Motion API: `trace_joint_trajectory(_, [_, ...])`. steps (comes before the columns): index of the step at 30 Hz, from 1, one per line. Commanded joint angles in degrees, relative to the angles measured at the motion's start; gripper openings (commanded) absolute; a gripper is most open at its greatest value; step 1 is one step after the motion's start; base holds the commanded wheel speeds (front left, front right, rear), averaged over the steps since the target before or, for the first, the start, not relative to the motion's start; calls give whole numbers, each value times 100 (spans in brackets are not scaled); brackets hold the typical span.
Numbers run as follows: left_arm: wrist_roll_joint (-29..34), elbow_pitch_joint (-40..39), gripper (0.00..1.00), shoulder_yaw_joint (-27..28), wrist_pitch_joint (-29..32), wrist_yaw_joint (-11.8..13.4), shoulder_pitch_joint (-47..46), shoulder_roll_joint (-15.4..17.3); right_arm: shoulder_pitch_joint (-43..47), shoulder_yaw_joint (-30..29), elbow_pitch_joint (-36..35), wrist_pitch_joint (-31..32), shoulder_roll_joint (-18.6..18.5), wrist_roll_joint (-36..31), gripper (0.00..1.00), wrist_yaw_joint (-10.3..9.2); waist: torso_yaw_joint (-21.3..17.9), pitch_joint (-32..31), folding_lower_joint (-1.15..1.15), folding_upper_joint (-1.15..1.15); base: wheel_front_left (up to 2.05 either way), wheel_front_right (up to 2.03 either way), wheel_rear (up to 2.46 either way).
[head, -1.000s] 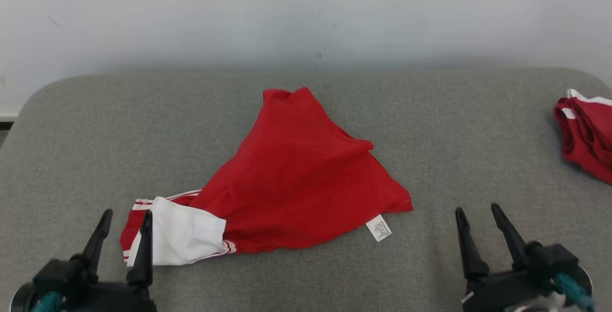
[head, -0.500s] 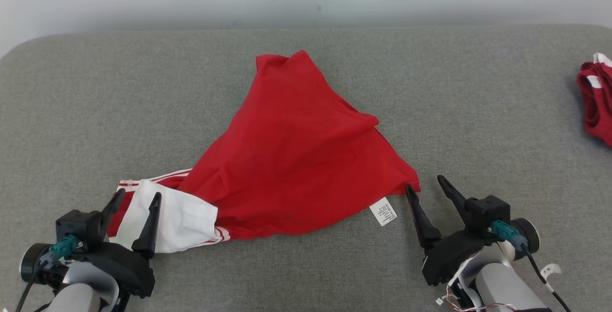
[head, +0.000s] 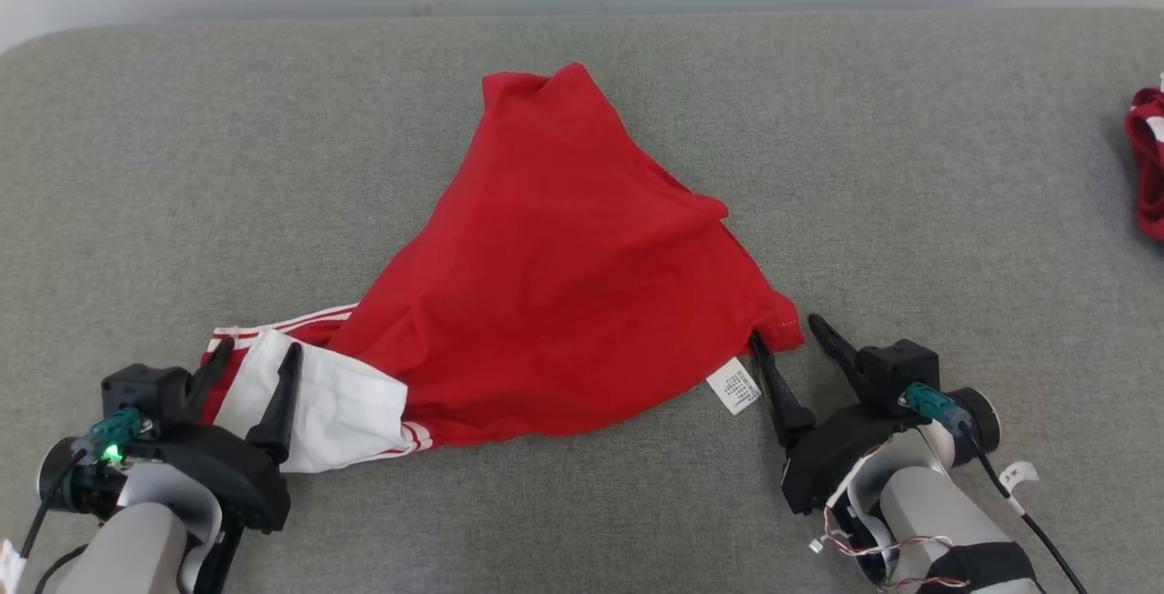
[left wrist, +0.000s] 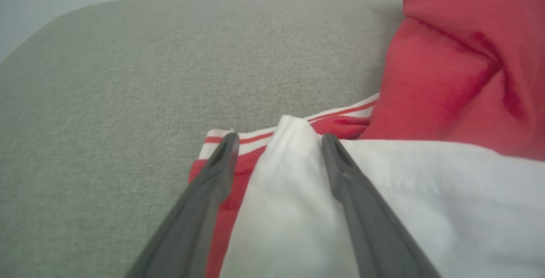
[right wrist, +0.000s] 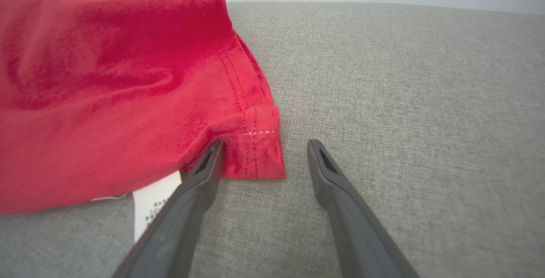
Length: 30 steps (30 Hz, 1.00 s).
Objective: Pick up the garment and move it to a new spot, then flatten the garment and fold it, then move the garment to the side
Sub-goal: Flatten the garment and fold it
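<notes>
The red garment (head: 564,285) lies crumpled in a rough triangle on the grey tabletop (head: 955,166), where it lay a second ago; my head has tipped down since, so the whole view has slid.

My left tool (head: 258,350) has its fingers spread wide and holds nothing. A second ago it hung short of the garment's near-left end. Now it has come in over that end, and in the left wrist view its fingers (left wrist: 221,159) stand either side of the raised white fold (left wrist: 289,176), with the red-and-white striped band (left wrist: 251,138) just beyond the tips.

My right tool (head: 784,330) is also spread wide and empty. It started well off the garment's near-right side and has closed in on the stitched hem corner (right wrist: 255,150). One finger now meets the hem edge beside the white label (head: 735,387), and the other rests on bare tabletop just past the corner.

A second red garment (head: 1148,166) lies far off to the garment's right.
</notes>
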Motion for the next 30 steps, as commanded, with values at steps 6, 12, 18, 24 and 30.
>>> trace_joint_trajectory(6, [-293, 188, 0, -291, 0, 6, -239, 35, -146, 66, 27, -19, 75, 82, 40, 3, -71, 101, -1, -1, 0, 0, 0])
trace_joint_trajectory(12, [-347, -248, 0, -170, 0, 6, 17, 44, 15, 90, -279, -14, 42, 72, 0, 2, -10, 11, -1, -1, 0, 0, 0])
trace_joint_trajectory(18, [-132, -1137, 0, 376, 0, 6, 457, 26, 373, -7, -962, -14, -140, 230, 0, 2, 97, -291, -1, -1, 0, 0, 0])
trace_joint_trajectory(24, [-26, -1851, 0, 635, 0, 6, 288, 188, 163, 74, -1477, -14, -346, 504, 0, 3, 86, -473, -1, -1, 0, 0, 0])
trace_joint_trajectory(30, [-270, -2276, 0, 214, 83, 6, -1333, 699, -1396, 150, -1722, 158, -626, 973, 0, 3, -23, -16, -1, -1, 0, 0, 0])
